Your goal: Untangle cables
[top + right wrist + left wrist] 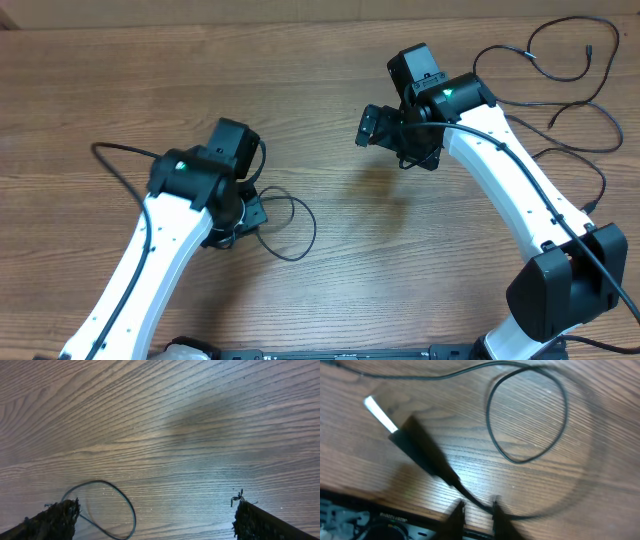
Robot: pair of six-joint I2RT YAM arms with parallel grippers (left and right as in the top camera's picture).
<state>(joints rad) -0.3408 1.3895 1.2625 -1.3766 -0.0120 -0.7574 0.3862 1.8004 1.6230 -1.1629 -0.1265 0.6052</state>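
Left gripper (478,507) jaws slightly parted astride cable (519,461); plug (420,450) toward upper left, long axis diagonal; right gripper (155,522) wide open, farther

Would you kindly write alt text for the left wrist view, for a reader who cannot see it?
A black plug with a silver tip fills the left, over the wooden table; its cable runs down between the left gripper and its slightly parted fingers. Behind, thin cable curls into a loop.

The table (340,265) lies mostly bare between left arm (150,250) and right arm (500,170), leaving room to pass. A cable loop (314,225) lies beside the left arm; loose cables (560,77) seemingly clutter the far right corner.
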